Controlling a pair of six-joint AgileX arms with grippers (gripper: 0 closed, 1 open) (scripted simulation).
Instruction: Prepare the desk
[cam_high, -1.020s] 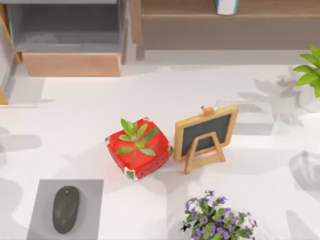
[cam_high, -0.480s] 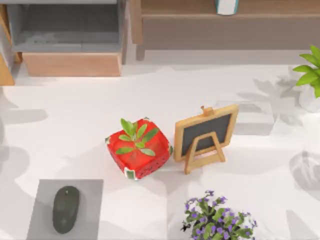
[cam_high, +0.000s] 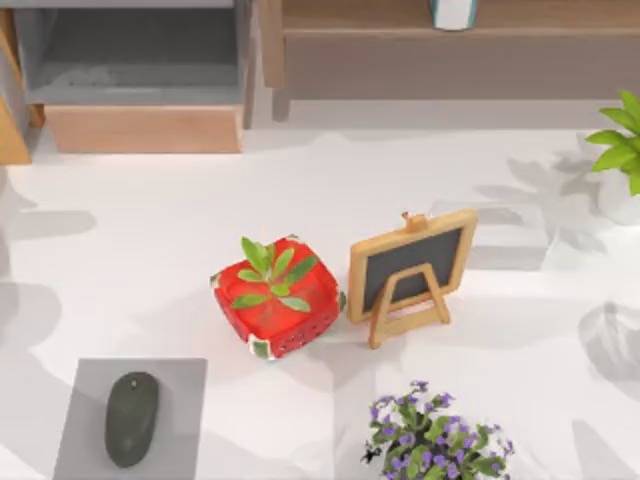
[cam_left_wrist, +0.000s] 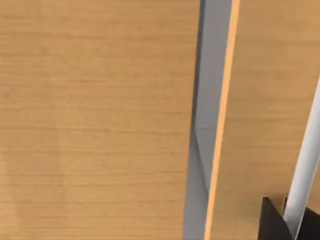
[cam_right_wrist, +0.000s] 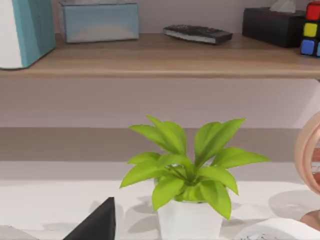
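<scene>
The desk (cam_high: 150, 230) is a wide white tabletop seen from above. Near its middle stands a red strawberry-patterned pot (cam_high: 285, 312) holding a small green plant, with a wooden-framed chalkboard easel (cam_high: 410, 265) just to its right. A dark corner of my left gripper (cam_left_wrist: 272, 225) shows close against a light-wood panel (cam_left_wrist: 100, 120) with a grey gap beside it. A dark corner of my right gripper (cam_right_wrist: 97, 222) points over the desk toward a leafy green plant (cam_right_wrist: 187, 170) in a white pot.
A grey mat (cam_high: 180, 400) with a dark mouse (cam_high: 131, 418) lies front left. Purple flowers (cam_high: 435, 440) stand at the front edge. A clear box (cam_high: 500, 235) and the green plant (cam_high: 620, 145) sit right. The wood shelf unit (cam_high: 145, 128) lines the back.
The arm shadows along the desk's left edge have shifted toward the back. The objects on the desk have not moved.
</scene>
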